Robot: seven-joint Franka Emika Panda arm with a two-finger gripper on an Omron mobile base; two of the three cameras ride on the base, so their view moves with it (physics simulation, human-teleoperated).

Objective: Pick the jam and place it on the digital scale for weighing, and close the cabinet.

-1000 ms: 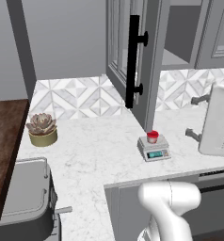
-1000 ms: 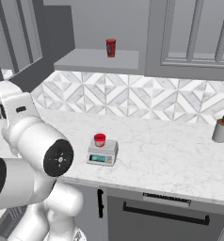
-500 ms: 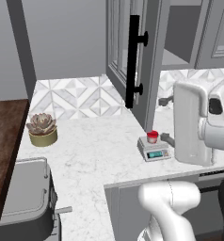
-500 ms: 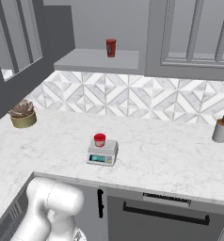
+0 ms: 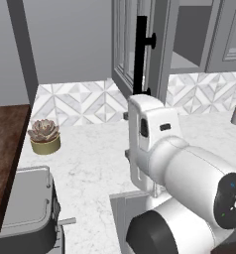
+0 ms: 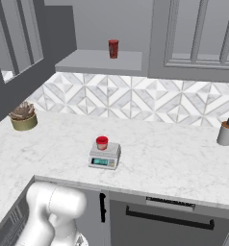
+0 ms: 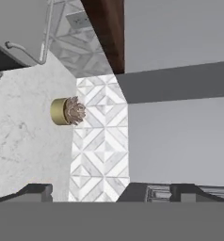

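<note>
Hand view shows you the claw [image 7: 88, 190] with its 2 dark fingertips [image 7: 36, 191] set wide apart and nothing between them. Beyond the claw, left of centre and about halfway down that picture, a brown succulent in a squat olive pot [image 7: 67, 111] stands on the white marbled counter [image 7: 20, 136], against the diamond-patterned tile backsplash [image 7: 100, 141]. Right base view gives you the small squat red jam jar [image 6: 102, 142] sitting on the flat light-grey digital scale [image 6: 105, 155]; you cannot place them relative to the claw. The grey glass-panelled cabinet door [image 5: 127, 44] with the long black bar handle [image 5: 140, 54] stands open.
</note>
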